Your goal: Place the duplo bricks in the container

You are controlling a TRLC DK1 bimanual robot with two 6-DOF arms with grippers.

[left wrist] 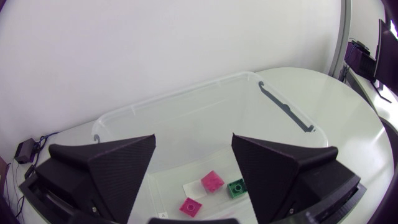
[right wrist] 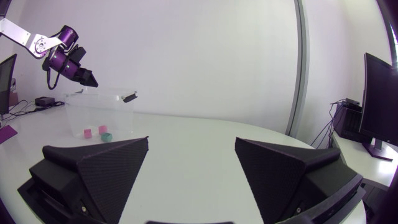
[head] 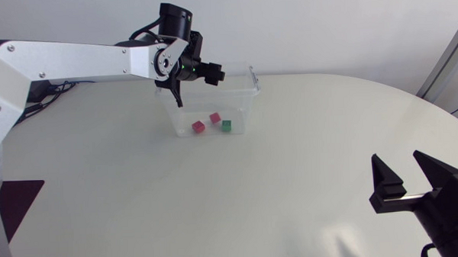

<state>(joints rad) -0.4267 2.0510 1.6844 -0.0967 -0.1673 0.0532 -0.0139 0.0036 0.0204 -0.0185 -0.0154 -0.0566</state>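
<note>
Bricks, 3 in all, lie inside 1 container at the far side of the white table (head: pixel 216 197), a little left of the middle. Of the 2 arms, the left arm (head: pixel 74 61) comes in from the far left. The container (head: pixel 242 97) is a clear plastic tub. The left gripper (head: pixel 200 90) hangs over its far left end, jaws wide apart and holding nothing. The right gripper (head: pixel 396 159) is at the near right, well apart from the tub, jaws likewise spread and empty. The bricks are small cubes: 1 pink brick (head: pixel 198 126) near left, a 2nd pink brick (head: pixel 215 117) just beyond it, and 1 green brick (head: pixel 226 126) just right of both.
</note>
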